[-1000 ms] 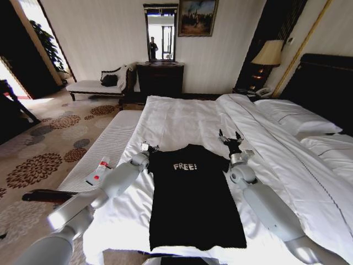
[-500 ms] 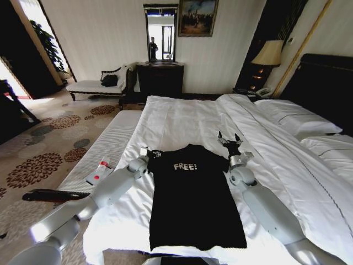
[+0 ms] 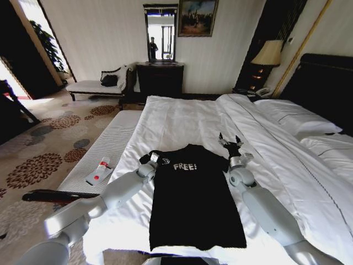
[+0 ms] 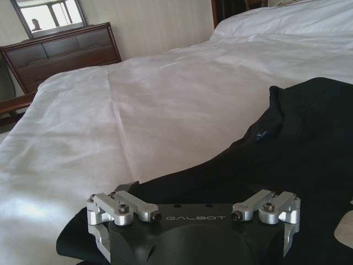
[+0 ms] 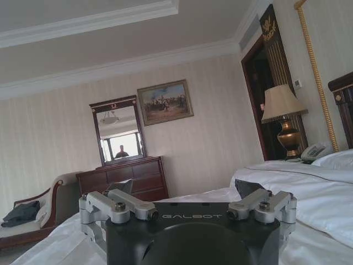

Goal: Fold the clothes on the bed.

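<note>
**A:** Since a second ago your left gripper (image 3: pixel 154 159) has slid inward, from the white sheet beside the shoulder to over the left shoulder of the black T-shirt (image 3: pixel 194 204), and the sleeve there still lies out flat. Your right gripper (image 3: pixel 232 144) has hardly moved.

**B:** So am I holding the sleeve?

**A:** You can't tell that from the head view. In the left wrist view the black fabric (image 4: pixel 231 176) runs right up under the gripper body, but the fingertips are hidden below it, so whether the jaws have closed on cloth is not visible. It looks like the sleeve fold has not begun yet.

**B:** And the right side?

**A:** Your right gripper sits just off the shirt's right shoulder, tipped upward with its jaws spread wide and nothing between them. My guess is that it waits there for its own sleeve.

**B:** Where is the shirt overall?

**A:** It lies flat on the bed (image 3: pixel 182 118), chest lettering up, collar towards the far end and hem close to you, between your two arms.
</note>
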